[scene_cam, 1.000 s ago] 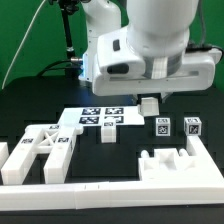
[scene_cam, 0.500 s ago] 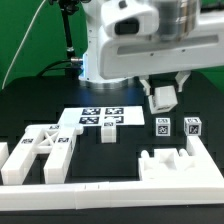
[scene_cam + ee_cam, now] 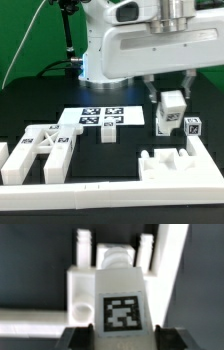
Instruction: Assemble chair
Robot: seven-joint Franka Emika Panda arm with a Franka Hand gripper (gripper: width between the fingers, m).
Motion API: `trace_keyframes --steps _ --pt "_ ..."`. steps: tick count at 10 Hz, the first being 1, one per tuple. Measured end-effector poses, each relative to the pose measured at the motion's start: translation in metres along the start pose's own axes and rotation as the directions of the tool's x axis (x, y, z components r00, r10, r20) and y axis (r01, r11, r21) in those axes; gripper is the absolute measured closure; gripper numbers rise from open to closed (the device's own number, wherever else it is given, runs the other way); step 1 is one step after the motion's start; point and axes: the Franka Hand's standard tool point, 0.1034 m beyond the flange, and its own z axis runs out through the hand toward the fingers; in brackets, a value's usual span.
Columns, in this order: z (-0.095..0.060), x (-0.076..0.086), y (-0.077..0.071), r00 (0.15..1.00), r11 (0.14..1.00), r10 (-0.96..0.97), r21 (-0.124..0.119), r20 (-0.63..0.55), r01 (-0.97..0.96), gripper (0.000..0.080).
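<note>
My gripper (image 3: 170,104) hangs in the air at the exterior view's right, shut on a white chair leg bar (image 3: 171,110) that carries a square tag. In the wrist view the gripper (image 3: 122,340) has a dark finger (image 3: 80,337) on each side of the tagged bar (image 3: 120,297). Below it on the table lies a notched white chair slab (image 3: 170,164), which also shows in the wrist view (image 3: 80,291). A cross-braced chair frame (image 3: 40,150) lies at the exterior view's left. A small white block (image 3: 108,133) and two tagged pieces (image 3: 162,127) (image 3: 192,126) stand on the table.
The marker board (image 3: 100,117) lies flat in the middle behind the small block. A long low white border rail (image 3: 100,190) runs along the front edge. The robot's base stands at the back.
The gripper has risen and shifted toward the exterior view's right with the leg bar in it. The bar now hangs above the notched slab.
</note>
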Motion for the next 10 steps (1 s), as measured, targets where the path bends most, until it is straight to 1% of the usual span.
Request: trace_keyframes --steps 1,2,3,4,5,6,7,8,9,10 --pt "0.001 0.013 -0.009 0.995 1.000 -0.012 0.005 -0.097 0.013 0.0515" --pt "-0.002 0.019 -0.014 0.979 1.000 -0.017 0.005 -0.201 0.018 0.0515" --pt "-0.001 0.015 -0.011 0.962 1.000 -0.005 0.005 -0.272 0.007 0.0515" --pt "0.002 0.013 -0.010 0.953 1.000 -0.007 0.002 -0.302 0.008 0.0515" --pt "0.000 0.018 -0.010 0.935 1.000 -0.010 -0.001 -0.355 0.010 0.0515" --pt "0.004 0.016 -0.009 0.937 1.000 -0.018 -0.005 -0.350 0.017 0.0515" --pt "0.011 0.016 -0.006 0.934 0.999 -0.042 -0.016 -0.355 0.039 0.0515" --pt "0.019 0.021 -0.012 0.933 0.999 -0.047 -0.012 -0.356 0.046 0.0515" --pt "0.022 0.028 -0.016 0.931 0.999 -0.052 -0.011 -0.362 0.051 0.0515" --pt "0.028 0.028 -0.015 0.932 0.999 -0.054 -0.013 -0.359 0.053 0.0515"
